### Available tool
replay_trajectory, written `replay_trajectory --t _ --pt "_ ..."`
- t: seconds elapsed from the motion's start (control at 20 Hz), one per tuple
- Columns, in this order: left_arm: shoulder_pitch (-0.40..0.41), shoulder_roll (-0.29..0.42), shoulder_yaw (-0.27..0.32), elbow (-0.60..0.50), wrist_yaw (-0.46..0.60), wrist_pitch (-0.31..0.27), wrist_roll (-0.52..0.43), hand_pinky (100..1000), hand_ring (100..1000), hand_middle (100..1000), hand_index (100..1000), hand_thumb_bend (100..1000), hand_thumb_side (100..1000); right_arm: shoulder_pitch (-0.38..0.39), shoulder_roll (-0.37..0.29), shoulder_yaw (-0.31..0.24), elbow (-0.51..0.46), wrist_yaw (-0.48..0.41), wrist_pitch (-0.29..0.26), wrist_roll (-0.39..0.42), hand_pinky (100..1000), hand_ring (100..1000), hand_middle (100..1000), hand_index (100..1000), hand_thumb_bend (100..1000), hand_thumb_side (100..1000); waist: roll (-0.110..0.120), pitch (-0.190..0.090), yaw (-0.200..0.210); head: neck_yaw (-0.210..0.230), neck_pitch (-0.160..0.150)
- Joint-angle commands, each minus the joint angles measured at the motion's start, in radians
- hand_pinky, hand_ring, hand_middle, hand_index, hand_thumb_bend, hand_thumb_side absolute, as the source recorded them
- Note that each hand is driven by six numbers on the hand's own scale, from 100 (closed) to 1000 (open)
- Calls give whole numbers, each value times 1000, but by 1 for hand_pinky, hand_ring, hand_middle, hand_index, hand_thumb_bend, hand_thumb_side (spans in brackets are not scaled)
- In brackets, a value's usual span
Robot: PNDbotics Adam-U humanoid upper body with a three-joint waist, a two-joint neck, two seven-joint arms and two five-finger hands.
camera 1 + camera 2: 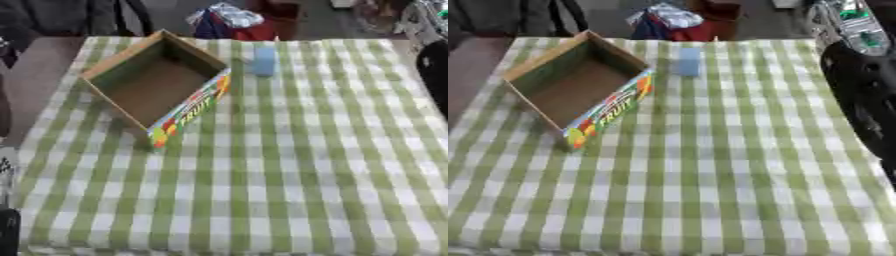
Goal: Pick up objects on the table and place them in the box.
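An open cardboard box (154, 86) with a colourful fruit print on its near wall stands at the back left of the table; I see nothing inside it. A small light blue object (263, 61) stands just right of the box's far corner, apart from it. My right arm (861, 95) shows as a black mass along the right edge, well away from the blue object. A dark part of my left arm or hand (7, 231) shows at the lower left corner, far from the box. Neither holds anything that I can see.
A green and white checked cloth (289, 170) covers the table. Beyond the far edge lie a red and blue bundle (234, 22) and dark chairs. The table's left edge runs close to the box.
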Motion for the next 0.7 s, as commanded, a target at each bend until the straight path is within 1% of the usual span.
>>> replay_trajectory --t 0.05,0.15,0.25,0.55,0.7 --pt "-19 4 -1 -20 2 -1 -2 657 631 616 830 145 713 -52 -4 -30 73 57 51 49 629 797 833 921 100 393 3 -12 3 -3 5" --pt "-20 3 -1 -20 3 -2 -2 657 631 616 830 144 713 -74 5 -40 127 90 70 83 630 799 838 925 100 394 4 -11 6 -4 5" --pt "-22 2 -1 -20 3 -2 -2 657 631 616 830 145 713 -84 13 -46 174 119 58 111 631 801 844 929 100 393 6 -10 9 -6 5" --pt "-25 0 -1 -20 4 -3 -3 657 631 616 830 145 713 -107 30 -44 314 205 -23 198 641 820 883 952 100 393 8 -10 17 -13 5" --pt "-26 -1 -2 -20 4 -3 -4 657 631 615 831 146 712 -128 35 -27 390 252 -70 244 654 839 911 970 100 391 9 -10 21 -16 5"
